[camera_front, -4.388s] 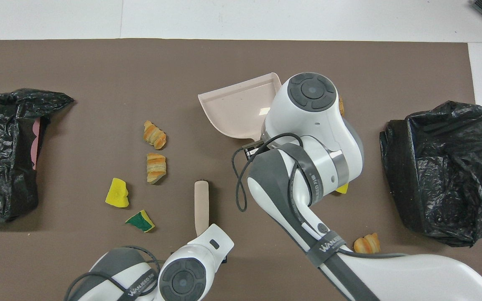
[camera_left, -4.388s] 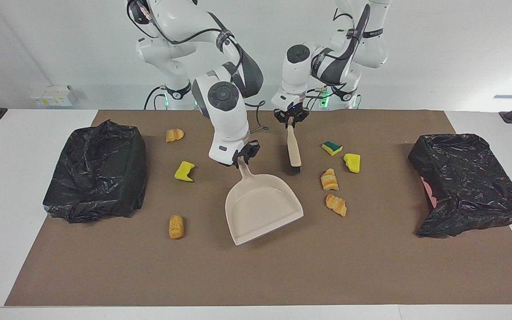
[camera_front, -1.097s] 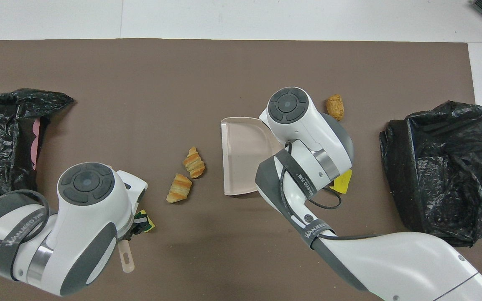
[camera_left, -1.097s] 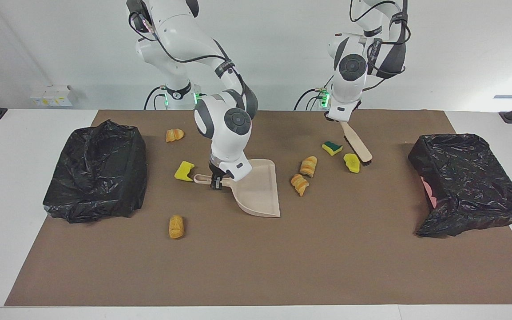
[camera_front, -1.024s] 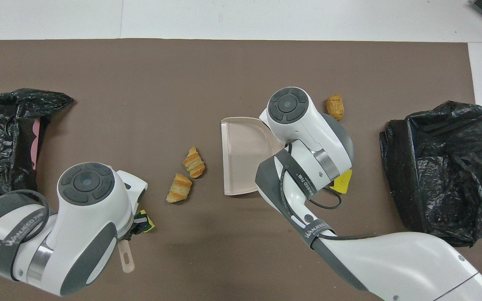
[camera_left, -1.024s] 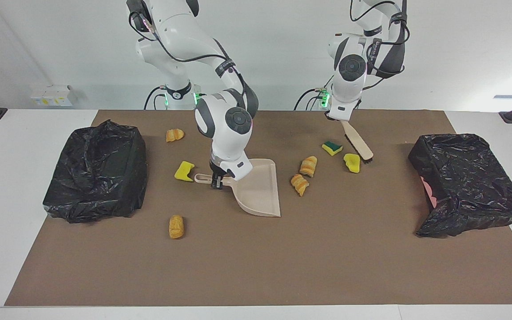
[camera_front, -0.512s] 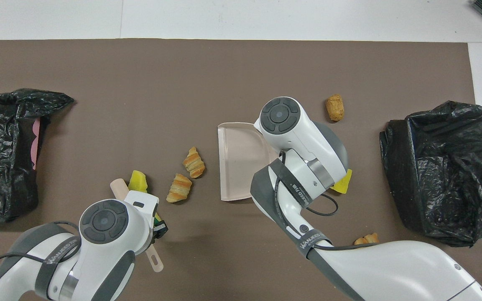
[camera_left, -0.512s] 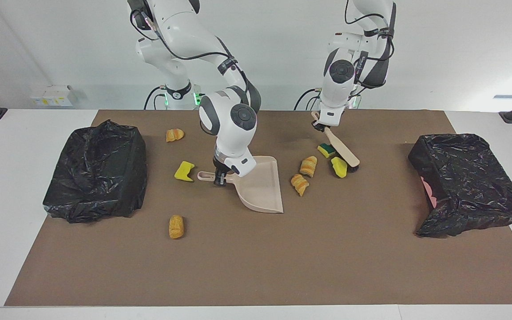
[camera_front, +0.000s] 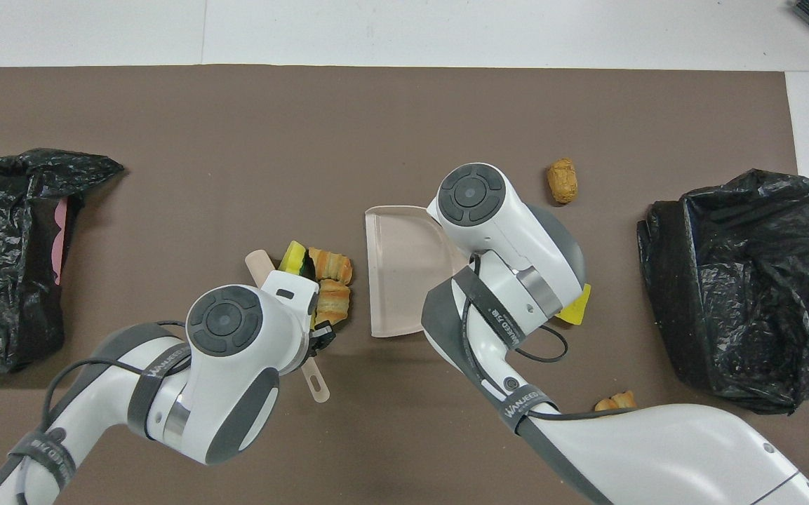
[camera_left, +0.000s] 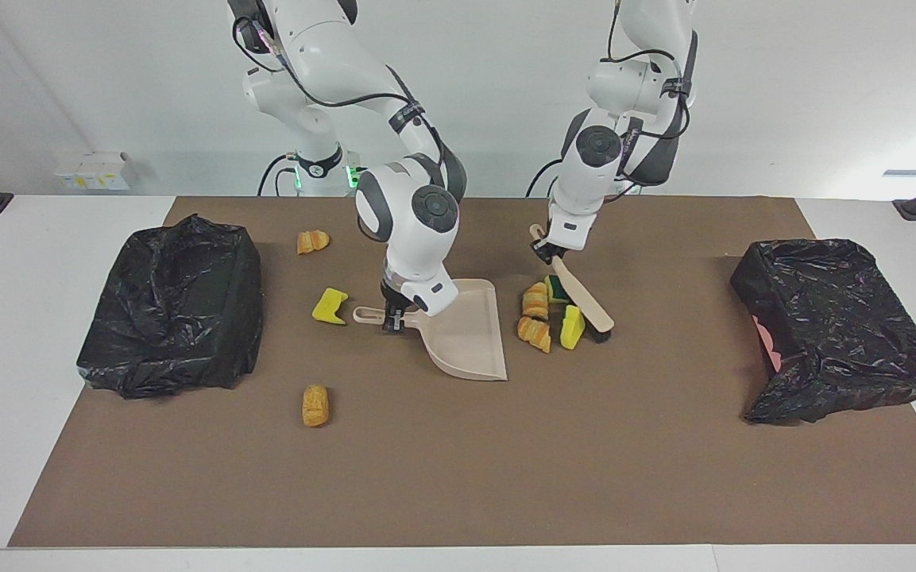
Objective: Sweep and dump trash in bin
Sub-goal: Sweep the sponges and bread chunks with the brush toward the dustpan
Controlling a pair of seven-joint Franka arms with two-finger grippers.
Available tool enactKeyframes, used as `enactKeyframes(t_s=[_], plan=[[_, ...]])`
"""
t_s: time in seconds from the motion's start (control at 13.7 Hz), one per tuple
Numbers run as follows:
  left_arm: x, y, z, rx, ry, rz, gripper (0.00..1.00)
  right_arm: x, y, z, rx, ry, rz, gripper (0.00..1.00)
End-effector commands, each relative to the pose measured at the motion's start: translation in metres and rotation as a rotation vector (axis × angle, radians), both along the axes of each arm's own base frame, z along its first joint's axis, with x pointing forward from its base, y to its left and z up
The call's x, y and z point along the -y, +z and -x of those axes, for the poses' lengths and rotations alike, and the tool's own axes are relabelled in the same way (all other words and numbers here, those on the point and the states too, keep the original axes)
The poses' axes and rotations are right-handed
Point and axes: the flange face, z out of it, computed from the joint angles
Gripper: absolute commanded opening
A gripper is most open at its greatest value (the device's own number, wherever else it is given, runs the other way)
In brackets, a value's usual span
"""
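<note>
My right gripper (camera_left: 392,319) is shut on the handle of the beige dustpan (camera_left: 465,334), which rests on the mat with its mouth toward the left arm's end. My left gripper (camera_left: 545,250) is shut on the handle of the brush (camera_left: 585,306), whose bristles touch the mat. Bunched between brush and dustpan mouth lie two croissants (camera_left: 535,318), a yellow sponge (camera_left: 571,327) and a green-and-yellow sponge (camera_left: 557,287). In the overhead view the same trash (camera_front: 330,280) lies beside the dustpan (camera_front: 400,270). More trash lies apart: a croissant (camera_left: 313,241), a yellow sponge (camera_left: 329,307) and a roll (camera_left: 315,405).
Two bins lined with black bags stand on the brown mat, one (camera_left: 175,306) at the right arm's end and one (camera_left: 839,326) at the left arm's end. The right arm's bulk hangs over the dustpan's handle in the overhead view.
The left arm has dragged the brush toward the dustpan, pushing both sponges up against the two croissants, which have bunched closer to its mouth. The right gripper and the dustpan have hardly moved.
</note>
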Motion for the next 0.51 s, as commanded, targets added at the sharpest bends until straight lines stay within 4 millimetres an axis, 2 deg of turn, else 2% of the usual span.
enactKeyframes(t_s=[0.0,0.29,0.44], plan=[[0.038,0.006,-0.015,0.0,-0.101,0.095,0.0,0.007,0.0,0.004,0.016,0.001,0.0,0.0],[0.081,0.016,0.004,0.024,-0.334,0.187,0.0,0.01,-0.001,0.003,0.013,-0.004,0.0,0.0],[0.095,0.027,0.004,0.04,-0.374,0.203,0.0,0.01,-0.001,0.003,0.013,-0.004,0.0,0.0]])
